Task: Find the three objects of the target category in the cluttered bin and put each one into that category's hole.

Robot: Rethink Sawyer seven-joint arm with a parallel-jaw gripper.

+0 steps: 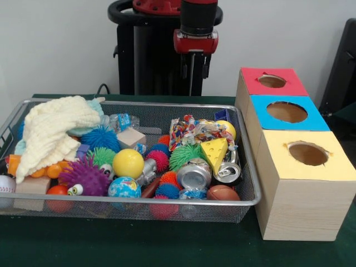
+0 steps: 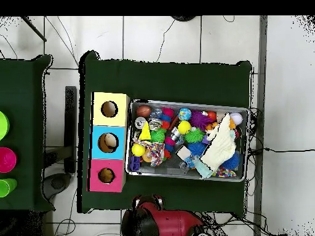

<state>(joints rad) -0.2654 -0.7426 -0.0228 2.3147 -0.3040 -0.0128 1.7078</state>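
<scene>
The wire mesh bin (image 1: 242, 161) stands on the green table, full of mixed items; it also shows in the overhead view (image 2: 187, 103). Among them are crushed silver cans (image 1: 193, 173), a yellow ball (image 1: 128, 163), a yellow cheese wedge (image 1: 215, 151), spiky balls (image 1: 84, 174) and a small football (image 1: 222, 193). The red-faced hole (image 1: 272, 81) is the farthest of three on the wooden box; it also shows in the overhead view (image 2: 106, 175). My gripper (image 1: 194, 69) hangs open and empty above the table behind the bin's far rim, touching nothing.
A cream knitted cloth (image 1: 53, 130) covers the bin's left part. The blue-faced hole (image 1: 287, 112) and the yellow-faced hole (image 1: 307, 153) sit nearer the camera on the same box. Another green table with coloured cups (image 2: 6, 160) stands at the overhead view's left.
</scene>
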